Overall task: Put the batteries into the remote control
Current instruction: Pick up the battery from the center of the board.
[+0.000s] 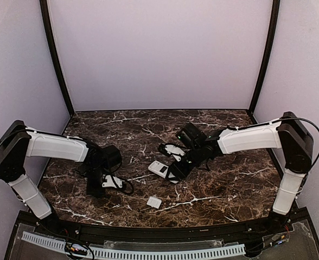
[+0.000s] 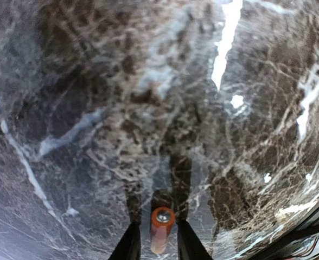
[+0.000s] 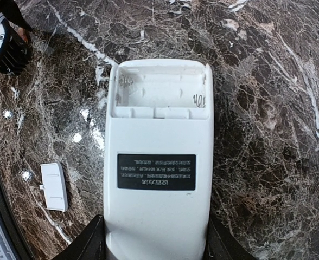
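Our left gripper [image 2: 158,224] is closing its fingers on a little orange battery [image 2: 162,232], low over the dark marble table [image 2: 94,108]. Our right gripper [image 3: 154,223] is clamped on one end of the white remote [image 3: 158,162]. It's back side up, with the open battery slot at the far end. The small white cover [image 3: 54,186] lies on the table nearby, not touching it.

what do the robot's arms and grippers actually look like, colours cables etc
The left arm and right arm match: smooth white shell links joined by bulky black joint housings. Thin black cables loop near each wrist, and one runs over the right shoulder. The left gripper and right gripper are mostly black, with dark tapering fingers. No markings are legible.
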Robot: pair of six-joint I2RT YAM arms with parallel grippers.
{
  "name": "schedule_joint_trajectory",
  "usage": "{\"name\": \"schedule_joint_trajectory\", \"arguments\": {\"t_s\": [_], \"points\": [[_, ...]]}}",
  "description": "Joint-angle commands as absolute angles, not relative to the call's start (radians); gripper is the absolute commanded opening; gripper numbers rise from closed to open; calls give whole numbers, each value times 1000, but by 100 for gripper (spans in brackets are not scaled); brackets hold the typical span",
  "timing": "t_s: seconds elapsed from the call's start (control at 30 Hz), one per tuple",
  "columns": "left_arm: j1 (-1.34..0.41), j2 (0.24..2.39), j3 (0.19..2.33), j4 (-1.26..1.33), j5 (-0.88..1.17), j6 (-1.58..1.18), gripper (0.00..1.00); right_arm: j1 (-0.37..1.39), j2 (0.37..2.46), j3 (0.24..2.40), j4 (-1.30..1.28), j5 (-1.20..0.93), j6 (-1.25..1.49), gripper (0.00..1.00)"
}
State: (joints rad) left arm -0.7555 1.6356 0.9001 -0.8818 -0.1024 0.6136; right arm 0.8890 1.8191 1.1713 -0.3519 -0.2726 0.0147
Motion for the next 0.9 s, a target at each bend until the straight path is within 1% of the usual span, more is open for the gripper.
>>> {"name": "schedule_joint_trajectory", "arguments": {"t_s": [0.0,0.1,0.23,0.3,0.5,0.63,0.67,0.77,0.87], "points": [[-760,1676,910,-840,-73,589,21,889,1804,1166,-330,-292,12,0],[-762,1677,925,-829,-54,567,12,893,1811,1168,-338,-283,9,0],[-762,1660,947,-815,-33,541,3,907,1809,1163,-344,-257,8,0],[-762,1634,960,-792,-32,521,1,914,1812,1167,-352,-242,8,0],[-755,1479,964,-587,-60,395,0,960,1832,1224,-426,-186,5,0],[-755,1396,947,-404,-27,244,0,971,1831,1226,-431,-177,5,0],[-754,1383,938,-324,7,172,0,974,1832,1224,-430,-171,5,0],[-754,1403,918,-219,83,61,0,987,1838,1226,-427,-144,5,0],[-758,1468,917,-133,144,-45,0,1004,1847,1240,-438,-115,6,0]]}}
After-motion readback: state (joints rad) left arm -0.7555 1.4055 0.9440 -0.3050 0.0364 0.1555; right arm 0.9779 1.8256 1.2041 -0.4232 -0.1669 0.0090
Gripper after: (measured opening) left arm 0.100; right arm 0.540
